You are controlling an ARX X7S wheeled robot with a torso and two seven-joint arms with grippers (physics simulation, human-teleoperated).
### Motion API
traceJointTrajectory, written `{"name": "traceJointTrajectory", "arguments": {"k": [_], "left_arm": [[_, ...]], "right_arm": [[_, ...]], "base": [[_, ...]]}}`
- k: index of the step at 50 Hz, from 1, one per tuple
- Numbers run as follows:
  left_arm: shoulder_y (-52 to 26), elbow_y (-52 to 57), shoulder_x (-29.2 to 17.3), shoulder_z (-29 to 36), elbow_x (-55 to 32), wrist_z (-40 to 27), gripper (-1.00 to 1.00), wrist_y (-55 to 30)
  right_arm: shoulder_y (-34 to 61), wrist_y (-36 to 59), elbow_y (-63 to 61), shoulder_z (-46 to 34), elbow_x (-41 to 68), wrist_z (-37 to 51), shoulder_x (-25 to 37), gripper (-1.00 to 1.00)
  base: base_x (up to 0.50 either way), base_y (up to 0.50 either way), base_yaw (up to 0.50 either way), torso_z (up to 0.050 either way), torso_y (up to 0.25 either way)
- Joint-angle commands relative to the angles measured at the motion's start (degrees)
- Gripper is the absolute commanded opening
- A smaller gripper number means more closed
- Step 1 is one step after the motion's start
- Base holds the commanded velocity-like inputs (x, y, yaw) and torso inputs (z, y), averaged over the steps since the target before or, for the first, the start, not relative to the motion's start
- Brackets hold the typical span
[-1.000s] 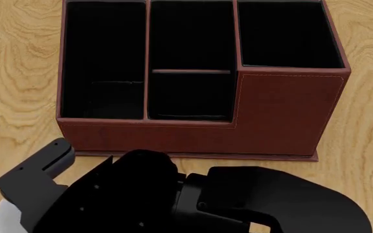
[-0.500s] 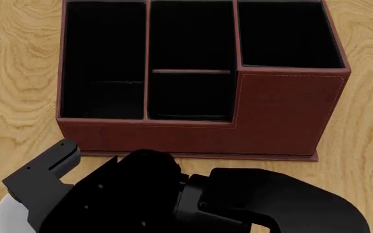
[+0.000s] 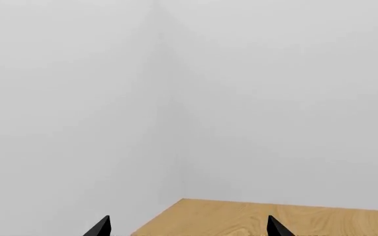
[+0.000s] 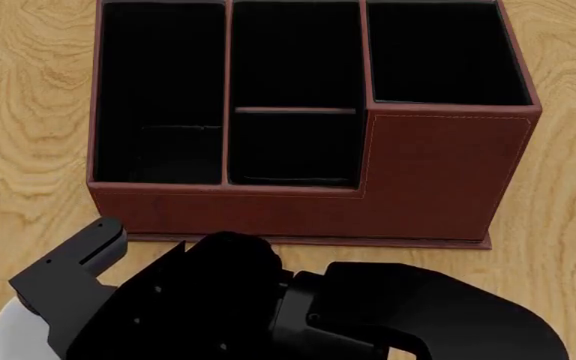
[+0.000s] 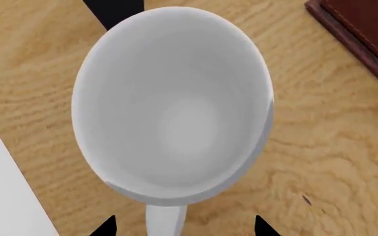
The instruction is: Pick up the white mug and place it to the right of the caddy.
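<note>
The white mug (image 5: 173, 108) fills the right wrist view, seen from above and empty, standing on the wooden table. Its handle (image 5: 165, 221) points toward my right gripper (image 5: 182, 228) and lies between the two wide-apart fingertips, untouched. In the head view only a sliver of the mug (image 4: 8, 334) shows at the bottom left, under my right arm (image 4: 268, 315). The reddish-brown caddy (image 4: 428, 172) stands behind it; its base corner (image 5: 366, 29) shows in the right wrist view. My left gripper (image 3: 187, 228) is open and empty, facing a grey wall.
The wooden table (image 4: 558, 225) has bare wood to the right of the caddy. The table's edge (image 5: 18, 162) runs close to the mug, with white beyond it. A table corner (image 3: 241, 216) shows in the left wrist view.
My right arm has shifted a little to the right in the head view, above the mug. The caddy has not moved.
</note>
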Motion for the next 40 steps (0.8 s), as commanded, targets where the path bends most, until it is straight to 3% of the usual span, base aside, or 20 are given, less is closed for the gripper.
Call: {"name": "traceJointTrajectory", "arguments": {"k": [1, 4, 5, 30, 37, 40], "left_arm": [[-0.1, -0.3, 0.2, 0.3, 0.2, 0.2, 1.00, 0.0], [0.6, -1.5, 1.4, 1.3, 2.0, 0.9, 1.00, 1.7], [1.0, -2.2, 2.0, 1.9, 3.0, 1.3, 1.00, 2.7], [-2.1, -0.5, 0.4, 2.6, 0.1, 0.7, 1.00, -0.7], [-1.2, -1.8, 1.9, 4.2, 2.9, 1.6, 1.00, 1.8], [-2.5, 0.3, 0.1, 2.7, -0.2, 0.5, 1.00, -1.2]], "right_arm": [[-0.1, 0.0, 0.1, 0.0, -0.4, -0.4, 0.0, 1.00], [-0.2, -0.1, -0.4, 0.0, -1.1, -0.3, 0.0, 1.00], [-0.2, -0.4, -0.4, 0.0, -1.7, 0.1, 0.0, -1.00], [1.4, -1.1, -1.5, 0.2, -2.1, 1.0, 0.0, -1.00], [3.7, -2.3, -2.8, 0.5, -0.8, 2.1, 0.0, -1.00], [4.5, -2.7, -3.7, 0.7, -0.1, 2.7, 0.0, -1.00]], "base": [[0.00, 0.00, 0.00, 0.000, 0.000], [0.00, 0.00, 0.00, 0.000, 0.000], [0.00, 0.00, 0.00, 0.000, 0.000], [0.00, 0.00, 0.00, 0.000, 0.000], [0.00, 0.00, 0.00, 0.000, 0.000], [0.00, 0.00, 0.00, 0.000, 0.000]]}}
